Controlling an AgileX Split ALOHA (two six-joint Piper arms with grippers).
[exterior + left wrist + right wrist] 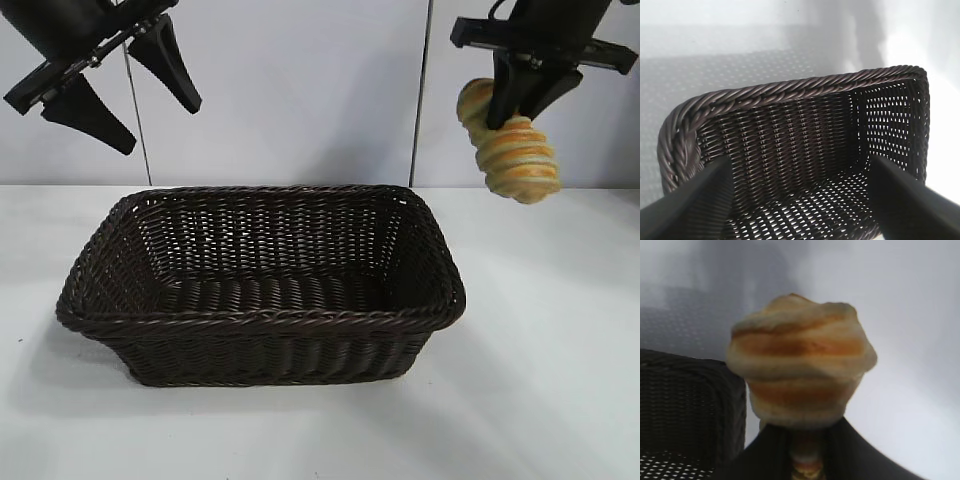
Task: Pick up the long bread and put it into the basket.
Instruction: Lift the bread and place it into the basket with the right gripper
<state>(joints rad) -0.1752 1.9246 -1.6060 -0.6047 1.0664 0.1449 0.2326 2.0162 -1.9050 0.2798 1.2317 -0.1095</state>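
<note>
Two grippers hang above the basket: the right gripper, past the basket's right end, is clamped on the long bread, held aloft, while the left gripper, fingers spread and empty, sits over its left end.

One basket, one bread and two end effectors, left and right, above one desk.

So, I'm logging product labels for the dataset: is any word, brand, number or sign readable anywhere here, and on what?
None: no text shows on the dark brown woven wicker basket, the golden-yellow striped long bread, either black gripper, the white table or the wall.
</note>
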